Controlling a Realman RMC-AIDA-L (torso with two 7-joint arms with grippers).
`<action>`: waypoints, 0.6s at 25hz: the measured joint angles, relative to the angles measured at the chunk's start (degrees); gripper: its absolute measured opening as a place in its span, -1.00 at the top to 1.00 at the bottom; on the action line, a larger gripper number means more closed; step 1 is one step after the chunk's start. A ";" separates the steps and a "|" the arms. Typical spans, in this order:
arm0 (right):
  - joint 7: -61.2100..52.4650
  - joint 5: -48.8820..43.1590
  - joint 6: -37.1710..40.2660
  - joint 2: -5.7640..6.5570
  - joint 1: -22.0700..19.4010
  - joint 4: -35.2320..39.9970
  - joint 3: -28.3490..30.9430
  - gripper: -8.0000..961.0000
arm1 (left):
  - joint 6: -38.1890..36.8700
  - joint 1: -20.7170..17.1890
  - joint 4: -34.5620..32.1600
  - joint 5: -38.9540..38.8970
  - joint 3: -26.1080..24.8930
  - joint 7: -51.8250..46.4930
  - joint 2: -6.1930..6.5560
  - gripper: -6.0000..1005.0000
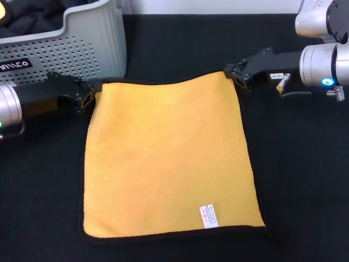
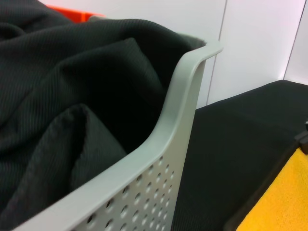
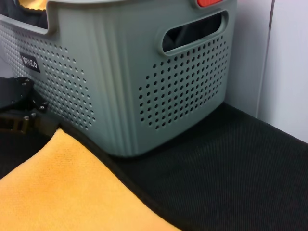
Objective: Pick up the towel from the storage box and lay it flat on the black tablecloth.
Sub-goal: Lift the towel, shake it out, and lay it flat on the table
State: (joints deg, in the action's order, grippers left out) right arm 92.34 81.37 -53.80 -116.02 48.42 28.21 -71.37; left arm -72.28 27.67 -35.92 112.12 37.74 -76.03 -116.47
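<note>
The towel (image 1: 166,158) lies spread on the black tablecloth (image 1: 305,180), orange-yellow side up, with its white care label (image 1: 209,216) near the front edge. My left gripper (image 1: 89,96) is at the towel's far left corner and looks shut on it. At the far right corner, which is drawn up toward its tips, my right gripper (image 1: 238,75) also looks shut on the cloth. The storage box (image 1: 82,49) stands at the back left, just behind the left gripper. The right wrist view shows the towel (image 3: 62,192), the box (image 3: 144,72) and the left gripper (image 3: 19,108).
Dark crumpled fabric (image 2: 72,96) fills the storage box (image 2: 178,110). A white wall rises behind the table. Bare black tablecloth (image 2: 231,144) runs to the right of the towel and in front of it.
</note>
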 joint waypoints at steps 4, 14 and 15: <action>0.00 -0.02 0.08 0.00 0.01 0.00 0.00 0.96 | 0.55 0.41 0.27 0.45 0.06 0.59 -0.22 0.90; -1.65 -0.08 0.64 0.04 0.35 -0.20 -0.37 0.96 | 2.25 0.73 1.26 0.71 -0.48 0.75 -0.80 0.90; -2.34 -0.18 1.08 0.05 0.48 -0.24 -0.77 0.91 | 2.62 0.65 1.31 0.40 -0.58 0.75 -0.92 0.90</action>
State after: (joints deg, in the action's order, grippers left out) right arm 90.00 81.19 -52.73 -115.96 48.90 27.96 -72.14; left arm -69.67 28.32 -34.61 112.52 37.16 -75.27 -117.39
